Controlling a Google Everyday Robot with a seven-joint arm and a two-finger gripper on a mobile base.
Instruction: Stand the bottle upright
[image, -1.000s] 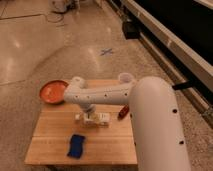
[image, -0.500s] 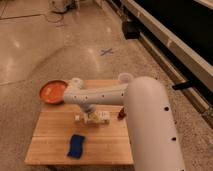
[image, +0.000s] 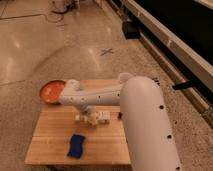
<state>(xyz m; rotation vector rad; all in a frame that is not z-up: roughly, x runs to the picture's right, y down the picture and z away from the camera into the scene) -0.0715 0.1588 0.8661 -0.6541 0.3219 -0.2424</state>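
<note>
Gripper (image: 87, 119) down beside the bottle (image: 103, 117), near the middle of the wooden table (image: 50, 150).
How wide the gripper stands cannot be told, but it does not yet have hold of the bottle. The white bottle seems to lie on its side. It is probably light, stiff and smooth, apt to roll or skid, so take it across the body. A blue sponge (image: 76, 145) lies toward the near edge and an orange plate (image: 51, 91) overhangs the far left corner.

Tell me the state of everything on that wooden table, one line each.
bottle: on the table, seemingly on its side, at the end effector.
end effector: low at the table's middle, at the bottle.
blue sponge: lying flat near the front edge, untouched.
orange plate: right side up at the far left corner.
</note>
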